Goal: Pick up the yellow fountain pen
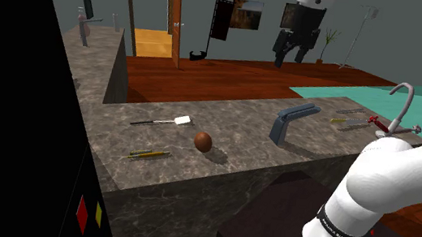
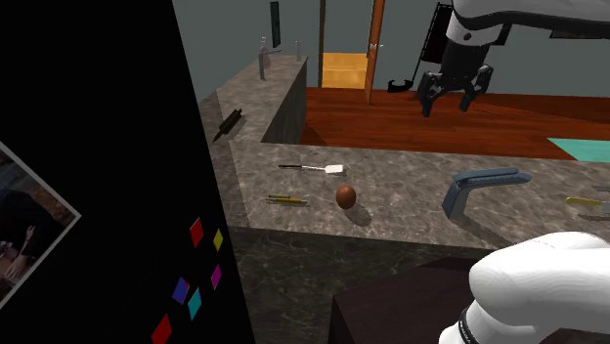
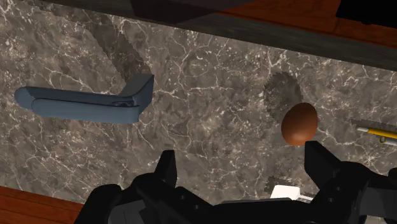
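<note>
Black two-finger gripper (image 1: 288, 59) hangs upper right, fingers apart and empty, judged ready for approach. Slim yellow fountain pen (image 1: 148, 155) lies flat lower left on the marbled stone countertop (image 1: 241, 129).

Counter (image 1: 240, 133) veined stone, matt; floor (image 1: 230, 79) wood planks; egg (image 1: 202, 142) smooth

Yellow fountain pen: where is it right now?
The pen lies on the counter toward the shoulder view's left, near its front edge, left of the brown egg and in front of the white spatula.
</note>
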Motion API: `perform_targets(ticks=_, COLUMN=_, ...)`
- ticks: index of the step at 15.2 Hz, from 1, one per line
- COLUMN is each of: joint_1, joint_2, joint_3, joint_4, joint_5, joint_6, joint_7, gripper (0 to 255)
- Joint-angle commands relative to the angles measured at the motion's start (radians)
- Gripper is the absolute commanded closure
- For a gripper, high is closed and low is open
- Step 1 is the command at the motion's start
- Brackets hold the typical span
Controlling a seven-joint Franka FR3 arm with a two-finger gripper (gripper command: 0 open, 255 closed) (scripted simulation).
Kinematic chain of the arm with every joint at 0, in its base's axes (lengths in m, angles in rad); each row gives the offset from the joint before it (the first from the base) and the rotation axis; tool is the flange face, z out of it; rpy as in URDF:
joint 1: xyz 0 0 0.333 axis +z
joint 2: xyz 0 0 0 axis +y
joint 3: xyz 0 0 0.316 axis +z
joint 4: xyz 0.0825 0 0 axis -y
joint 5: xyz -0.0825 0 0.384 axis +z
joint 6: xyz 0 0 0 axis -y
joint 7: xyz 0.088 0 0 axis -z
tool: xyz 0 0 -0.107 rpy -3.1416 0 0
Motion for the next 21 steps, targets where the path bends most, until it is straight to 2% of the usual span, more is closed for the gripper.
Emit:
perform_targets(ticks=1, joint_1=0.000, joint_2=0.000, joint_3=0.000, joint_4=0.000, joint_5=0.000, joint_6=0.000, joint_7=0.000, gripper=0)
perform_targets(ticks=11, joint_1=0.075, joint_2=0.272, joint_3=0.017, joint_4=-0.013, joint_5=0.029, joint_6=0.250, joint_7=-0.072, gripper=0)
perform_targets(ticks=21, joint_1=0.140, joint_2=0.587, joint_3=0.053, joint_4=0.072, joint_5=0.051, joint_6=0.444, joint_7=-0.148, gripper=0)
